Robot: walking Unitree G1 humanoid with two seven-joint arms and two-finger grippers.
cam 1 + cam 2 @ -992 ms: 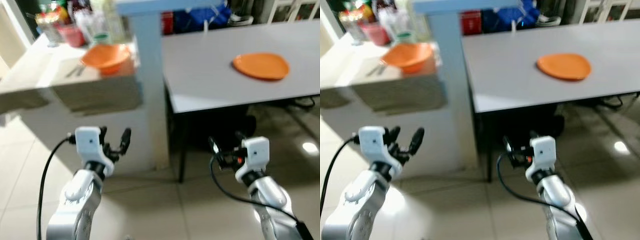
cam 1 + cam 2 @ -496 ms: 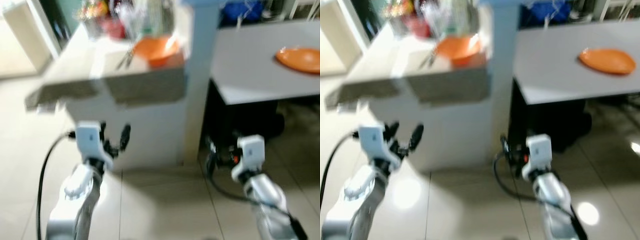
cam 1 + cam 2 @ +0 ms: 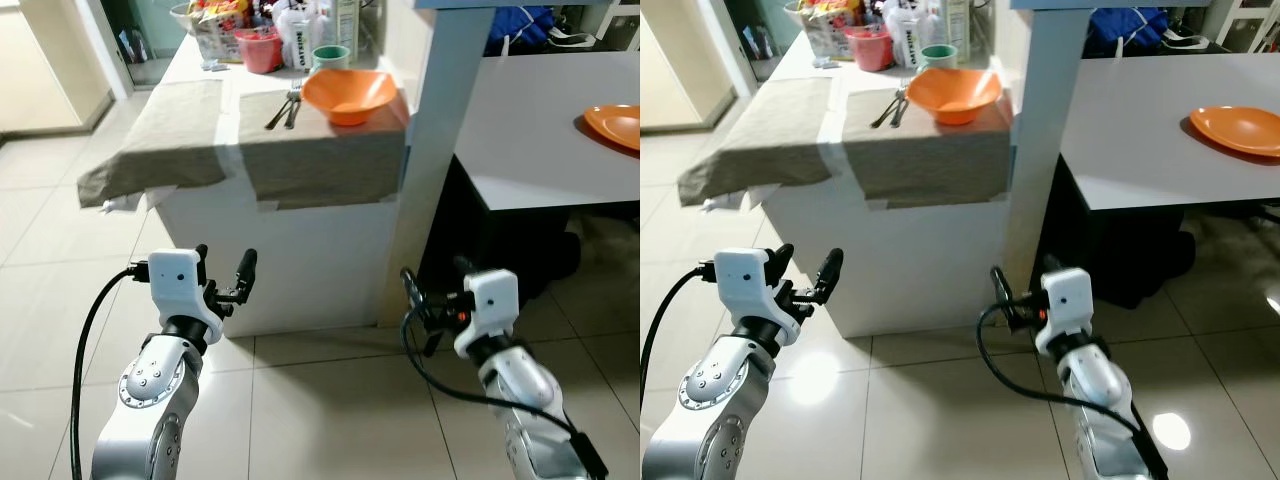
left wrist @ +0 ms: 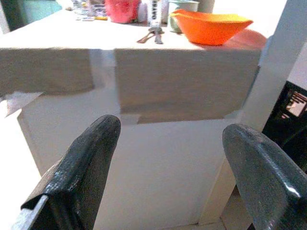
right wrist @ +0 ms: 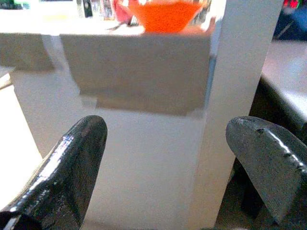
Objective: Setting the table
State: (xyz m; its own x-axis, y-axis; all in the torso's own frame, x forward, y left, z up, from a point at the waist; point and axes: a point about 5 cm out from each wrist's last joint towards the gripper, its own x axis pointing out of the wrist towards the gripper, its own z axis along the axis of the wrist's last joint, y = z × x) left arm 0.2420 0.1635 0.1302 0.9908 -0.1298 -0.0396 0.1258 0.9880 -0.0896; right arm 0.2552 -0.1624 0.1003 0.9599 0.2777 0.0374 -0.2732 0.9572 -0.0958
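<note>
We can make out dark lettering on the white bottle (image 3: 298,40) at the back of the counter (image 3: 200,120), but it is too small and blurred for us to read. The carton (image 3: 347,22) beside it carries print we cannot read either. We find no other text, number or sign that is legible.

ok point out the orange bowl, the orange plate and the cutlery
orange bowl (image 3: 349,93), left eye view, inside of the bowl
orange plate (image 3: 1237,129), right eye view, middle of its top
cutlery (image 3: 285,109), left eye view, on the handles
</note>
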